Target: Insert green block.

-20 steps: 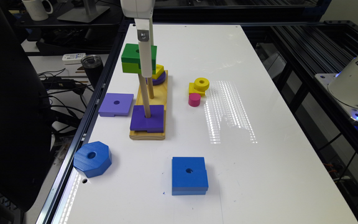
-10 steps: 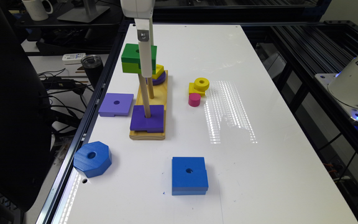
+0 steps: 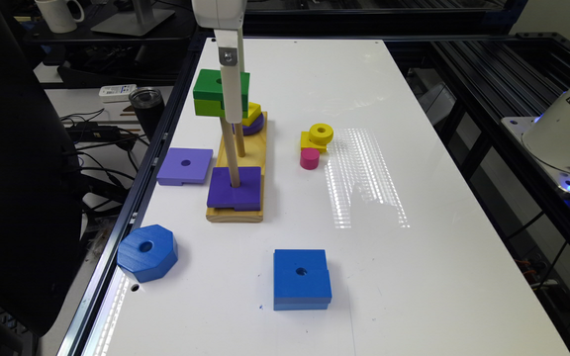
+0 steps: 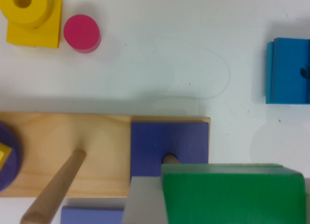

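The green block (image 3: 212, 98), dark green over lime, hangs in the air at the height of the peg tops, over the wooden base (image 3: 238, 215). My gripper (image 3: 230, 106) is shut on it, a white finger crossing its front face. In the wrist view the green block (image 4: 232, 195) sits beside a grey finger (image 4: 145, 202). The foot of the near peg (image 4: 169, 158) shows just past the block's edge, standing in a dark purple square (image 4: 169, 139). That peg (image 3: 230, 158) rises from the dark purple square (image 3: 234, 194) up to the block.
A second peg (image 3: 239, 141) and a purple disc with a yellow piece (image 3: 253, 121) stand further along the base. Around it lie a light purple square (image 3: 184, 165), a blue octagon (image 3: 147, 252), a blue square (image 3: 301, 279), yellow pieces (image 3: 317, 137) and a pink cylinder (image 3: 309, 158).
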Robot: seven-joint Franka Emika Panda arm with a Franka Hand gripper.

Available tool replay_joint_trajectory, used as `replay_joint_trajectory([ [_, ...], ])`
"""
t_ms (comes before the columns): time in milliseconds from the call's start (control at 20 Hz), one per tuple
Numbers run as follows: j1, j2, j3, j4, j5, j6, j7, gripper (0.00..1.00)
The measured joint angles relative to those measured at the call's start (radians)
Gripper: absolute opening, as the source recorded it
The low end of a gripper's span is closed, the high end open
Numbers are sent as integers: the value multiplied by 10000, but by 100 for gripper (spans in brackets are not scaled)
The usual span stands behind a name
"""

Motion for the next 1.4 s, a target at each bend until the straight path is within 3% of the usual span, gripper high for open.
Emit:
replay_joint_trajectory([
  [600, 0, 12, -2, -13, -3, 8, 0, 0],
  [850, 0, 174, -12, -38, -82, 163, 0, 0],
  [1400, 0, 174, -11, -38, -100, 163, -1, 0],
])
